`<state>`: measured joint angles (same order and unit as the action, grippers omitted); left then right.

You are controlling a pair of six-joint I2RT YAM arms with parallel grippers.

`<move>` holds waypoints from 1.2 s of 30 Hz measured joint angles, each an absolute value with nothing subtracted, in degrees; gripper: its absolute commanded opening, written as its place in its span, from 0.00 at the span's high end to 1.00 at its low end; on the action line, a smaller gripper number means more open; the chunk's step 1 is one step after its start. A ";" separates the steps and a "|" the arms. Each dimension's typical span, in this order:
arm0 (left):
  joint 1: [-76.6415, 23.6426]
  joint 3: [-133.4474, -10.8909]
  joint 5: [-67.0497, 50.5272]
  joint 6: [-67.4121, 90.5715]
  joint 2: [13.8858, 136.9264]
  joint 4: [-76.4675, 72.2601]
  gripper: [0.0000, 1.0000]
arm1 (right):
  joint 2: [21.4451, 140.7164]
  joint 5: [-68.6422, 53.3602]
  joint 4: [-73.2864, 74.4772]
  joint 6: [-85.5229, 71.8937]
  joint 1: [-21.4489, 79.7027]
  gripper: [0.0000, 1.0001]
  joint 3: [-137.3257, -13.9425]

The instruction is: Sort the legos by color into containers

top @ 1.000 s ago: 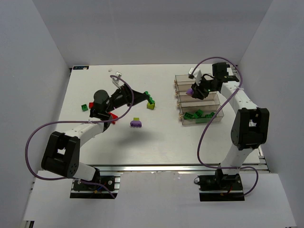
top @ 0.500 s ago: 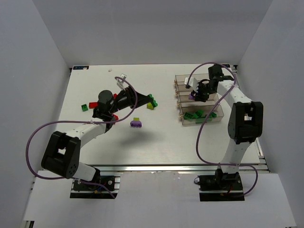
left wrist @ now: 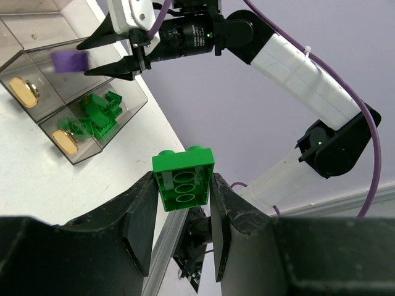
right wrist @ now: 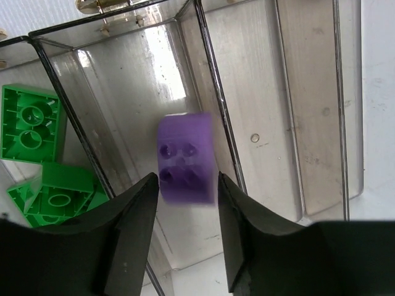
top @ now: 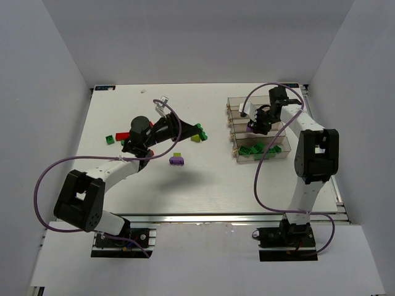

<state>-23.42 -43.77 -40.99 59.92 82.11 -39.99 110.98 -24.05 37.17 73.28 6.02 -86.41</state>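
Since the next move hangs on it, key relation: green bin [left wrist: 114,132] sits at about 3 o'clock from the left gripper [left wrist: 182,185] in the top view, a hair toward 4. It's the nearest row of the containers [right wrist: 308,92].
Left gripper: pinched on a green brick [left wrist: 183,176], held up off the table, underside facing its wrist cam.
Brick long axis: runs along the fingers, 12-to-6 in the wrist view.
Right gripper [right wrist: 186,180]: jaws parted, gripping nothing as far as I can see; hangs over the containers.
Purple brick [right wrist: 185,157]: blurred, just past those fingertips, above the bin next to the green one. Looks loose imo.
Nearer arm: right one, by a lot, so the left has to reach in beside it.
Risk: my guess, the two wrists crowd each other over neighbouring bins.
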 measured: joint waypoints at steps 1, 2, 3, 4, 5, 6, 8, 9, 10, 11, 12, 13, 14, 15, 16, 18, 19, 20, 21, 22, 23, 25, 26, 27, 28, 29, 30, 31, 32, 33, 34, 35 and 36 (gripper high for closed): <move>-23.62 -44.14 -40.97 59.70 82.19 -39.66 0.97 | 111.04 -23.92 37.19 73.08 6.02 0.48 -86.46; -23.83 -44.58 -40.93 59.40 82.30 -39.11 0.97 | 111.04 -23.88 37.19 72.73 6.00 0.47 -86.48; -24.14 -45.06 -40.88 59.00 82.43 -38.50 0.97 | 111.04 -23.88 37.19 72.38 6.00 0.46 -86.56; -24.43 -45.56 -40.88 58.67 82.59 -38.02 0.97 | 111.04 -23.88 37.12 72.14 5.98 0.45 -86.63; -24.80 -46.11 -40.88 58.28 82.83 -37.45 0.97 | 111.04 -23.94 37.15 71.72 5.96 0.43 -86.74; -25.19 -46.63 -40.86 57.89 83.18 -36.97 0.97 | 111.04 -23.99 37.17 71.42 5.93 0.43 -86.80; -26.04 -47.46 -40.84 57.23 83.85 -36.03 0.97 | 110.96 -24.38 37.12 69.91 5.56 0.39 -87.02; -26.33 -47.75 -40.82 56.97 84.18 -35.70 0.97 | 110.93 -24.64 37.17 68.95 5.23 0.38 -87.15; -26.83 -48.12 -40.73 56.64 84.68 -35.20 0.97 | 110.85 -24.93 37.15 67.85 4.89 0.19 -87.31; -27.31 -48.73 -40.62 56.31 85.25 -34.48 0.97 | 110.63 -25.43 37.01 66.17 4.34 0.11 -87.39; -27.83 -49.43 -40.38 55.90 86.00 -33.93 0.97 | 110.28 -25.74 36.60 63.75 3.73 0.11 -87.39; -28.53 -50.37 -40.16 55.48 86.96 -33.19 0.97 | 109.75 -25.85 35.66 61.04 3.03 0.11 -87.39; -29.30 -51.64 -39.83 54.87 88.14 -32.34 0.97 | 108.97 -25.87 34.13 58.17 2.09 0.11 -87.35; -30.13 -53.23 -39.70 54.33 89.52 -31.44 0.97 | 108.12 -26.02 32.36 55.27 0.86 0.11 -87.35; -31.27 -55.29 -39.38 53.76 91.48 -30.81 0.97 | 107.13 -26.68 30.74 52.29 -0.58 0.11 -87.35; -33.28 -58.78 -38.74 52.93 95.26 -30.13 0.97 | 105.12 -29.76 28.47 46.46 -4.84 0.11 -87.64; -34.35 -60.40 -38.30 52.69 97.30 -29.85 0.97 | 104.36 -32.03 28.29 44.05 -7.33 0.24 -88.20; -35.27 -62.06 -38.02 52.38 99.35 -29.47 0.97 | 103.74 -34.35 28.25 42.24 -9.54 0.33 -88.79; -36.07 -64.10 -37.71 52.03 101.84 -29.04 0.97 | 103.15 -36.16 28.29 41.01 -11.66 0.49 -89.14; -36.82 -66.00 -37.34 51.72 104.09 -28.56 0.97 | 102.35 -37.89 28.40 40.14 -13.41 0.59 -89.12; -37.65 -68.07 -36.80 51.33 106.56 -27.70 0.97 | 101.58 -39.48 28.69 39.29 -14.41 0.66 -88.86; -38.98 -73.25 -35.92 50.22 111.74 -25.10 0.97 | 98.52 -42.92 27.90 37.47 -14.90 0.86 -85.69; -39.68 -76.23 -35.14 49.47 114.50 -23.40 0.97 | 96.60 -44.56 27.77 36.51 -14.55 0.91 -83.46; -40.21 -79.11 -34.46 48.69 116.88 -21.45 0.97 | 94.39 -46.19 27.59 35.53 -14.00 0.95 -80.90; -40.77 -82.32 -33.52 47.90 119.46 -19.42 0.96 | 92.40 -47.44 26.94 34.65 -13.63 0.95 -78.65; -41.21 -84.73 -32.62 47.18 121.32 -17.65 0.96 | 90.39 -48.75 26.65 33.50 -13.08 0.95 -76.47; -41.69 -86.91 -31.48 46.41 123.02 -15.62 0.95 | 88.73 -49.95 26.28 32.64 -12.58 0.95 -74.78; -42.06 -88.55 -30.52 45.80 124.18 -13.89 0.94 | 87.68 -50.78 26.02 31.99 -12.34 0.94 -73.80; -42.46 -90.30 -29.45 45.10 125.27 -11.92 0.94 | 86.76 -51.51 25.45 31.40 -12.23 0.93 -72.97; -42.76 -91.77 -28.27 44.45 126.06 -10.02 0.93 | 86.21 -51.92 25.06 30.83 -12.25 0.92 -72.47; -43.05 -92.99 -27.22 43.90 126.58 -8.34 0.93 | 85.78 -52.34 24.73 30.33 -12.34 0.91 -72.03; -43.27 -94.08 -26.24 43.40 127.11 -7.16 0.91 | 85.56 -52.64 24.29 30.00 -12.40 0.90 -71.66; -43.51 -95.22 -25.02 42.76 127.61 -5.65 0.89 | 85.43 -52.84 23.94 29.69 -12.43 0.88 -71.31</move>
<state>-43.51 -95.22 -25.02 42.76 127.61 -5.65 85.43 -52.84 23.94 29.69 -12.43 -71.31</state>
